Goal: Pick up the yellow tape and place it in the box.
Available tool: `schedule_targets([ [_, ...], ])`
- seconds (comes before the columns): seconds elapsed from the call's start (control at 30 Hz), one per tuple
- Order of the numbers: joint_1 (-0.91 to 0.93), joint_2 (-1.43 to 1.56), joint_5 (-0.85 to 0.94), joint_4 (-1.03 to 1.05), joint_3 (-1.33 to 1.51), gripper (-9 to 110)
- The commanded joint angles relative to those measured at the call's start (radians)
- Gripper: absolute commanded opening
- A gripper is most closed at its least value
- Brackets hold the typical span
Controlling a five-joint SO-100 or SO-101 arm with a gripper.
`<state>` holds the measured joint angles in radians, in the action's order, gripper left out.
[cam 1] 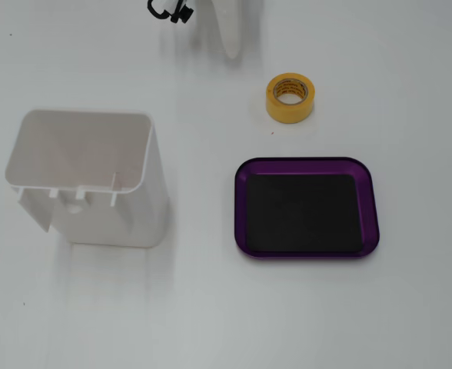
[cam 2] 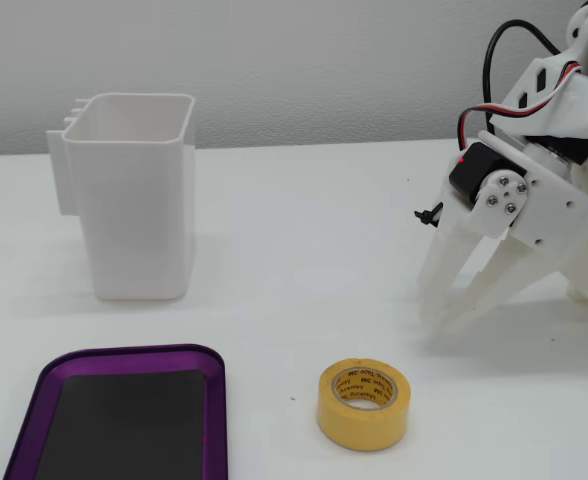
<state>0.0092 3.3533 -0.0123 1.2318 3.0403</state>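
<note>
Lying untouched on the table just beside the empty purple tray (cam 1: 307, 164), the yellow tape (cam 1: 290, 98) awaited pickup, the gripper (cam 2: 442, 308) hovering near with fingers slightly apart.

I see the yellow tape (cam 1: 290, 97) (cam 2: 364, 402) lying flat on the white table, core hole up — apart from the box (cam 1: 307, 167) (cam 2: 214, 400), a shallow purple tray with an empty black floor.

Tape (cam 2: 364, 403): yellow, smooth roll, paler printed cardboard-looking core. Box (cam 1: 307, 167): glossy purple rim, matt black floor. Bin (cam 2: 137, 210) and gripper (cam 2: 444, 308): smooth white plastic; table (cam 1: 211, 307) matt white.
</note>
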Motion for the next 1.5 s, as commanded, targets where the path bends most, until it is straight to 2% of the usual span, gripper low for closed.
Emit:
schedule_targets([
  [0.0, 0.000, 0.092, 0.006, -0.014, 0.005, 0],
  [0.9, 0.006, 0.089, 0.021, -0.015, -0.008, 0],
  [1.1, 0.058, 0.080, 0.258, -0.014, -0.009, 4],
  [1.27, 0.150, 0.077, 0.273, -0.014, -0.103, 8],
  [1.47, 0.101, 0.037, 0.400, -0.005, -0.242, 10],
])
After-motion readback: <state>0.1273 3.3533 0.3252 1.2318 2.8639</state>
